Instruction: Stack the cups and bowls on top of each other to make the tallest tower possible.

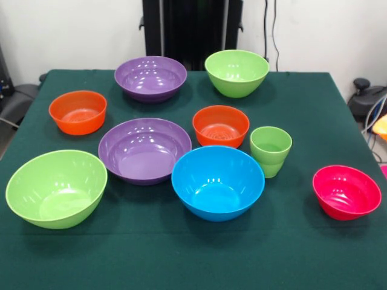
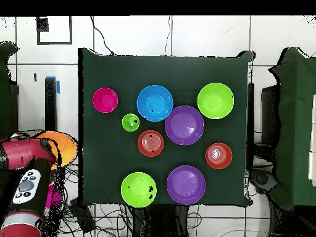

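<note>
From the front, the green-clothed table [image 1: 181, 254] carries eight bowls and one cup, all upright, mouths up, nothing stacked yet. Far row: a purple bowl [image 1: 150, 78] and a light-green bowl [image 1: 236, 72]. Middle: an orange-red bowl [image 1: 77, 112], a second purple bowl [image 1: 144, 150], a second orange-red bowl [image 1: 221, 126], and the light-green cup [image 1: 271, 150] just beside the blue bowl [image 1: 217, 182]. Near row: a large light-green bowl [image 1: 56, 188] and, well apart at the other side, the pink-red bowl [image 1: 346, 191]. No arm enters this view.

From overhead, the same spread sits inside the table's edges, with bare cloth along every side but the bottom and a clear band at the top. The red arm [image 2: 28, 179] is drawn back off the table, beyond its left edge, near an orange-yellow bowl [image 2: 62, 147] that also seems to lie off the cloth, partly hidden. I cannot pick out the fingers here, so I cannot tell their state. Everything lies rightward of the arm; the cup [image 2: 129, 122] and pink-red bowl [image 2: 105, 99] sit closest to that side. Round shapes set no grasp axis, and rims are open from above.
</note>
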